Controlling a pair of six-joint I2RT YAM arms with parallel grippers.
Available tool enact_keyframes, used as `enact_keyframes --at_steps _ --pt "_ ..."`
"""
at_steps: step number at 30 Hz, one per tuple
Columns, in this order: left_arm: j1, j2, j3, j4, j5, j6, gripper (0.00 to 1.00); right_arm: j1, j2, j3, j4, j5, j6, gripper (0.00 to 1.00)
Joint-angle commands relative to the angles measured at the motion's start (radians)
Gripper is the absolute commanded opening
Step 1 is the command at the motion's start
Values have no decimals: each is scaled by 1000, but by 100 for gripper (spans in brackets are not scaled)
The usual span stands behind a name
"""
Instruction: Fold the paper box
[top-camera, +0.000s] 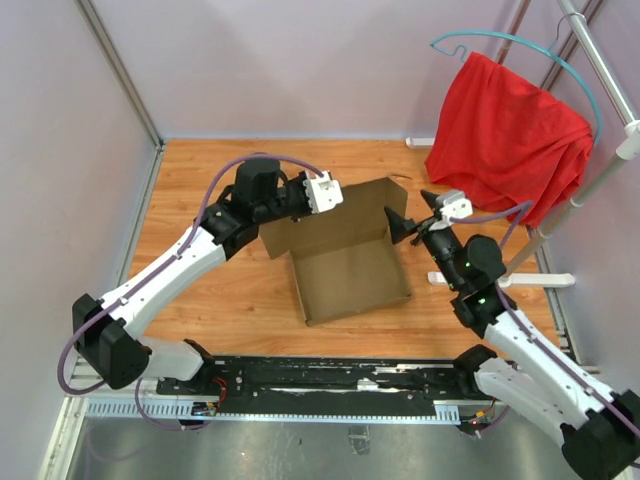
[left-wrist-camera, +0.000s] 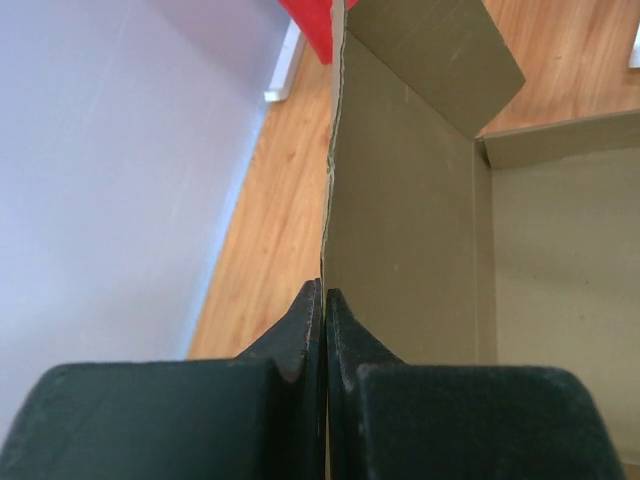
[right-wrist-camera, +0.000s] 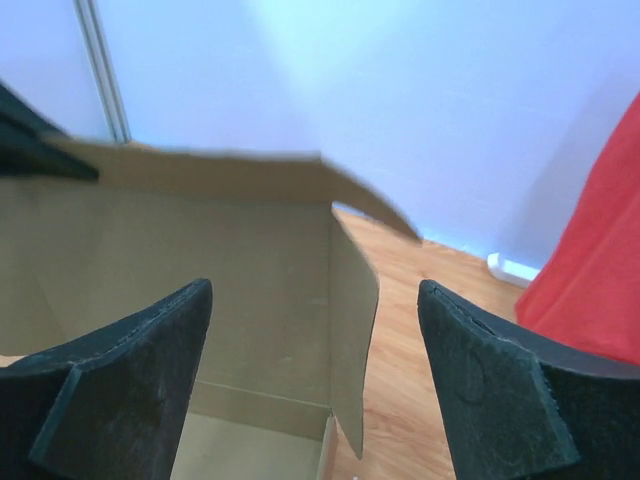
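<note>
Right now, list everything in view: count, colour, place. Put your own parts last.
paper box: one, plain brown, partly folded with its top open, mid-table between the grippers.
cloth: one, red, draped on the hanger, far right.
hanger: one, teal, far right by the rack.
rack: one, silver metal, right edge.
table: one, wood-toned, under the box.
left arm: one, white and black, near left.
right arm: one, white and black, near right.
left gripper: one, black fingers, shut on the box's upright far wall.
right gripper: one, black fingers, open, at the box's far right corner.
</note>
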Motion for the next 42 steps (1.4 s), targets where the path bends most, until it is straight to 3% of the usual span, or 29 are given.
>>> enact_keyframes --at_steps 1,7,14,22,32,35,40,42 --pt "-68 26 47 -4 -109 160 0 11 -63 213 -553 44 -44 83" --pt "-97 40 64 -58 -108 297 0 11 15 427 -829 14 -105 79" --pt "-97 14 54 -53 -69 312 0 11 85 569 -1028 -39 -202 80" --pt "-97 4 41 -55 -51 303 0 12 58 497 -924 -5 -258 80" --pt "-97 -27 14 -19 -33 283 0 12 197 515 -764 50 -293 78" --pt "-97 -27 15 -19 -36 280 0 11 222 534 -744 44 -303 66" --pt "-97 -29 14 -9 -39 272 0 12 236 560 -736 22 -318 31" --pt "-97 -28 14 -1 -45 264 0 12 234 569 -750 20 -323 23"
